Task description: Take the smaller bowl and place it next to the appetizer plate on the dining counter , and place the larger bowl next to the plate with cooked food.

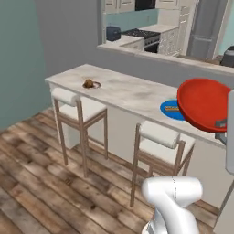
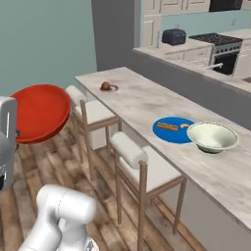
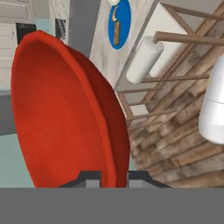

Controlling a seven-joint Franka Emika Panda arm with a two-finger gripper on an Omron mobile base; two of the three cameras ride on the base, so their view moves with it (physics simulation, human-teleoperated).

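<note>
Jaws: the jaws (image 3: pixel 113 177) are nearly pressed together, pinching the rim of the plain glossy red shallow round bowl (image 3: pixel 65 113); the two dark tips stand on either side of the rim's thin edge.
Red bowl: carried in the air, tipped up steeply on its edge, well short of the long beige-grey marbled desk (image 2: pixel 147 105); in the right base view the red bowl (image 2: pixel 40 112) hangs out over the wooden floor (image 1: pixel 36 183), on the near side of the stools.
Appetizer plate: the small round plate with a reddish-brown rim and a brown lump of food (image 1: pixel 91 84) sits near the far left end of the desk, well apart from the jaws.
Blue plate: a flat round blue plate with strips of cooked food (image 2: pixel 174 129) lies on the desk, much nearer the jaws than the small one.
Cream bowl: the wide flared cream-white bowl (image 2: pixel 213 137) already rests on the desk, just beside the blue plate.
Stools: two white-cushioned wooden stools (image 1: pixel 161 146) stand between the jaws and the desk.
Step, as judged: carrying the red bowl toward the small plate.
Risk: the hold is only on a thin rim, so the tilted bowl could swing or slip during a long reach.
Risk: a low path could clip a stool back or the desk edge.
Risk: setting down too close could knock the small plate; releasing while tilted could let the bowl roll.
</note>
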